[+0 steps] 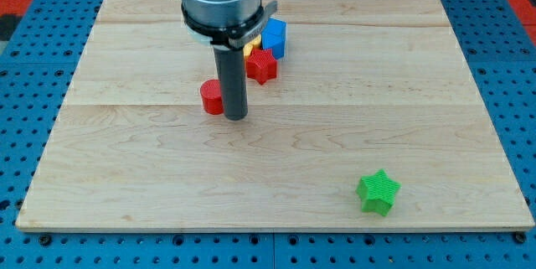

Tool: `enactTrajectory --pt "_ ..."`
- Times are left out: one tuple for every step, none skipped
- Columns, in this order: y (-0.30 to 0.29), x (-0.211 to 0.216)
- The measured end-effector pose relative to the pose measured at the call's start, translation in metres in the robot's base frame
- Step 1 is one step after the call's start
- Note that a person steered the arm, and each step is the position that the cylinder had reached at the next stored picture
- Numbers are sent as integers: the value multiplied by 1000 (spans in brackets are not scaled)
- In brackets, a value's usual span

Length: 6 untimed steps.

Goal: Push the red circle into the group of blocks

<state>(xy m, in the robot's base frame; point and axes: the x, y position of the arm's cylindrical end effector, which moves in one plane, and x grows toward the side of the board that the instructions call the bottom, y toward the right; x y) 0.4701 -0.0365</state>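
Red circle (212,97) lies on the wooden board (352,76), left of centre, touching my tip (235,117) on its right. The rod has no fingers. Up-right cluster: red star (261,66), yellow block (249,50), blue block (275,37). Green star (378,191) sits well apart, bottom right.

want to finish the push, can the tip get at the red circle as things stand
Probably yes. My tip already sits right against the red circle, on its right side in the view, nothing between them. The red star and blue block lie beyond, toward the view's top right.
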Motion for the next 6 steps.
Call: enactTrajectory --pt "-30 -4" --pt "-81 -39" --pt "-89 -49" --pt "-66 -69" --pt "-61 -90" --pt "-61 -92"
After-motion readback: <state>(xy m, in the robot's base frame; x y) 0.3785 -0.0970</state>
